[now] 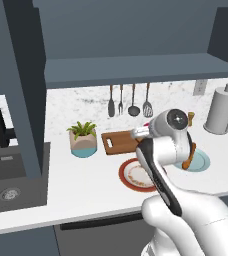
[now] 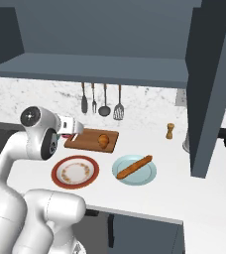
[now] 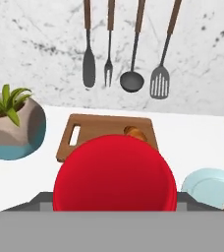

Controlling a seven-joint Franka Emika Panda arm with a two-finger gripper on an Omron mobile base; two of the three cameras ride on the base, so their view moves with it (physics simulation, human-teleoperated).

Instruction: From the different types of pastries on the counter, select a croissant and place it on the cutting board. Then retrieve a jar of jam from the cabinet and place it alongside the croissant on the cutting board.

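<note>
The jar (image 3: 115,173) sits right in front of the hand camera, a big red disc close against the lens and low in the frame, so it appears to be held in the gripper (image 2: 78,130). The fingers show on either side of it, but I cannot tell for certain how the jaws stand. In the right base view a sliver of red shows beside the gripper at the board's left end.

The board (image 2: 85,139) lies on the counter (image 2: 149,198) under the hanging utensils (image 2: 101,101), its slot handle toward the plant (image 1: 83,139). The croissant (image 2: 103,140) rests on the board's right half. In the hand view its brown tip shows just beyond the jar's rim.

The arm (image 2: 16,149) rises from the base, bends at a high elbow and reaches forward, with the hand raised well above the counter, in front of the board's middle.

The board's left half is bare. A red-rimmed plate (image 2: 75,172) lies just in front of the board, and a pale blue plate (image 2: 144,174) with the stick pastry (image 2: 134,166) lies to its right. A pepper mill (image 2: 170,131) stands farther right, and the shelf (image 2: 95,67) hangs overhead.
</note>
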